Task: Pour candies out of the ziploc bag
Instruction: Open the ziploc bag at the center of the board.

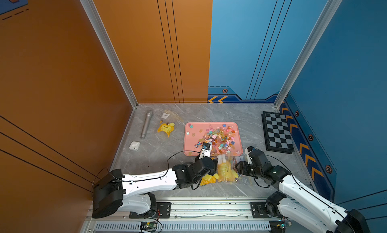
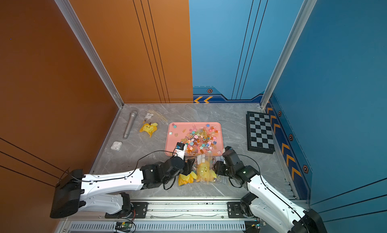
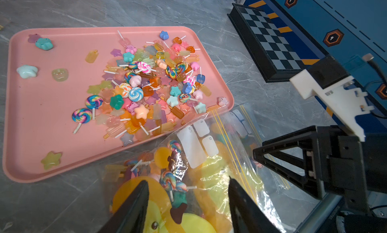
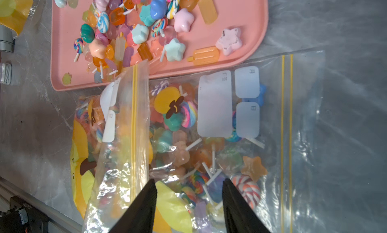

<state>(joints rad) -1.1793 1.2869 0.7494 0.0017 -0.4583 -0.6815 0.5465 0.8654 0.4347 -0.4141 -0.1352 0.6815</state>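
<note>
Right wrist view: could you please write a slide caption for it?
Right gripper straddles the candy-filled ziploc bag; more candies heaped on the pink tray.

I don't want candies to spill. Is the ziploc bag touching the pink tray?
Touching. The right wrist view shows the clear lip of the ziploc bag lying over the rim of the pink tray, with no gap.

left arm (image 1: 199, 169) hides part of the ziploc bag (image 1: 227, 173).

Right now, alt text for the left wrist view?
Colourful candies lie piled on a pink tray; a clear ziploc bag with more inside reaches the tray's rim. The left gripper, jaws apart, hangs over the bag; a chessboard sits beyond.
</note>
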